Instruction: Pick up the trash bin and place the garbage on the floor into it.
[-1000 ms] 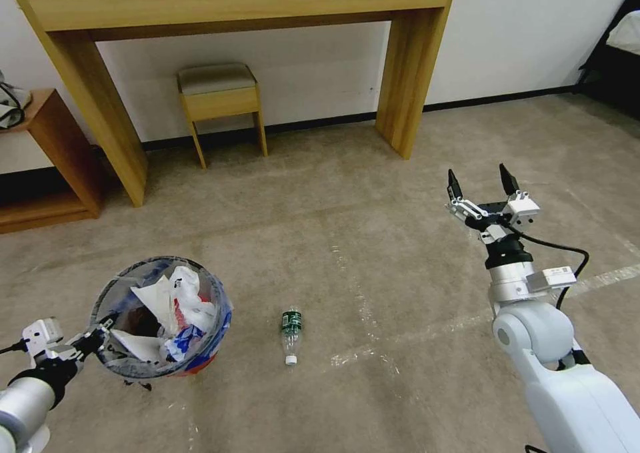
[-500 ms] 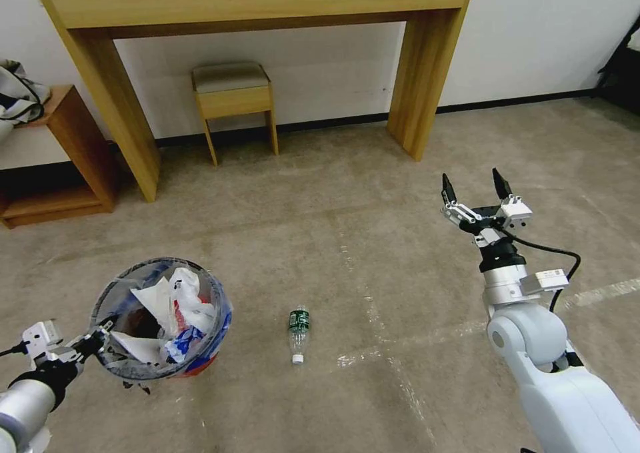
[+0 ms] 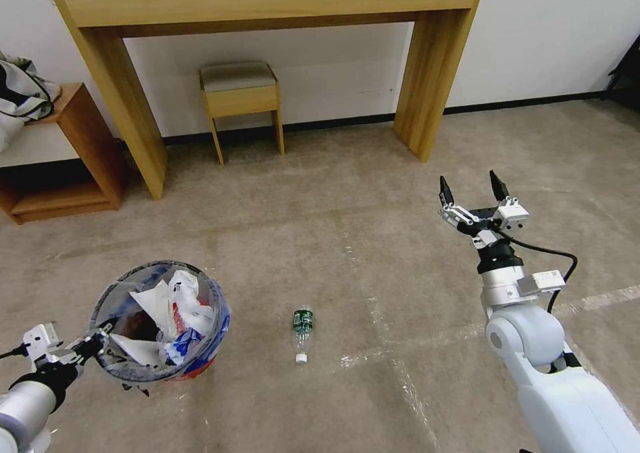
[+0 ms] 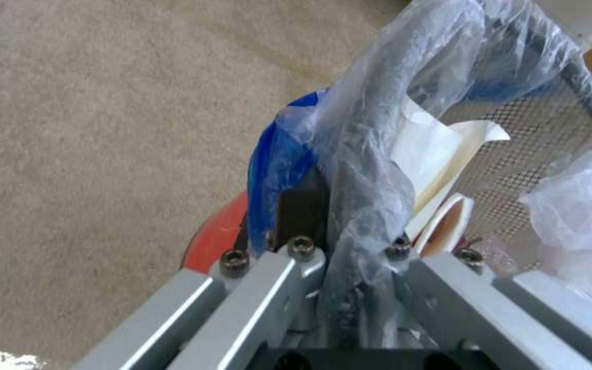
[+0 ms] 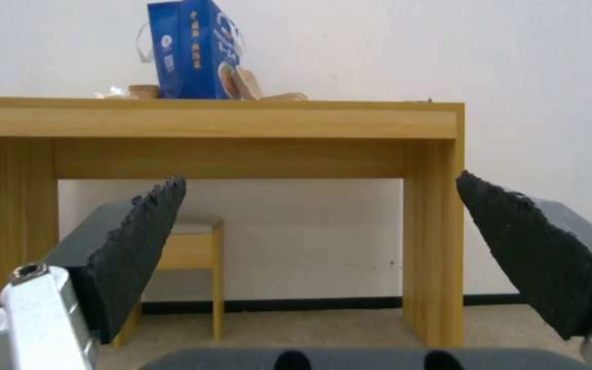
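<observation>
The trash bin (image 3: 160,320), red-based with a clear-and-blue liner and full of white and red litter, hangs at the lower left. My left gripper (image 3: 100,336) is shut on its rim; in the left wrist view the fingers clamp the plastic-wrapped rim (image 4: 365,169). On the floor (image 3: 373,193), just right of the bin, lies the garbage: a small clear bottle with a green label (image 3: 301,333), white cap toward me. Held up at the right, well clear of the bottle, my right gripper (image 3: 470,190) is open and empty, its black pads (image 5: 139,246) spread wide.
A wooden desk (image 3: 267,6) stands against the far wall with a small stool (image 3: 241,96) under it. A low wooden shelf (image 3: 67,153) sits at the left. A blue bag (image 5: 193,49) stands on the desk. Whitish tape lines (image 3: 373,353) cross the carpet.
The whole picture has shifted rightward, so the camera has turned to the left. The bin stays in my left gripper, and my right gripper stays open, now a little lower in view.
</observation>
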Controlling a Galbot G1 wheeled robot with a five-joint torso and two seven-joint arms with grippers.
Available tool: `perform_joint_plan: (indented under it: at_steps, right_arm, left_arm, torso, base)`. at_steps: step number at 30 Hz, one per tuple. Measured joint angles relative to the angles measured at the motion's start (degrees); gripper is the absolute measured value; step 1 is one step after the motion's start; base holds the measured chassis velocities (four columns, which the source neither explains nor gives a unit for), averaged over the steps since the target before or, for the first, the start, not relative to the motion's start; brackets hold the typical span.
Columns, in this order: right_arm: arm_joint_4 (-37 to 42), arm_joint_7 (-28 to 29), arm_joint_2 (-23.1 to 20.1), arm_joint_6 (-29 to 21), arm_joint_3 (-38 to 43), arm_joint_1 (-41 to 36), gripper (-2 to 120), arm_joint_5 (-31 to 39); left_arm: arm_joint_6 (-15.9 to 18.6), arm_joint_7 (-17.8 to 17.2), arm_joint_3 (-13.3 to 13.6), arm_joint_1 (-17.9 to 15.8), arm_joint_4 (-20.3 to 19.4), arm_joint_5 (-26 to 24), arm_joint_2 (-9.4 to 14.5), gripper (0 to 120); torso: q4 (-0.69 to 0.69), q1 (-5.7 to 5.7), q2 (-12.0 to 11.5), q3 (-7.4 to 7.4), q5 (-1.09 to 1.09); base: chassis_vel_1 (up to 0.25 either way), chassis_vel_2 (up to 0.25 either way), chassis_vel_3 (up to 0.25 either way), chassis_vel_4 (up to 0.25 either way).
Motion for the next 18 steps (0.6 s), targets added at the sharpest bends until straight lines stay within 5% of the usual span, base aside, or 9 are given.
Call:
perform_joint_plan:
  at_steps: [18]
  right_arm:
    - [-0.3, -0.2, 0.0, -0.3, -0.4, -0.3, 100, -1.3]
  left_arm:
    - [0.0, 0.0, 0.1, 0.3, 0.1, 0.1, -0.4, 1]
  torso:
    - [0.0, 0.0, 0.0, 0.0, 0.0]
  base:
    - [0.0, 0.0, 0.0, 0.0]
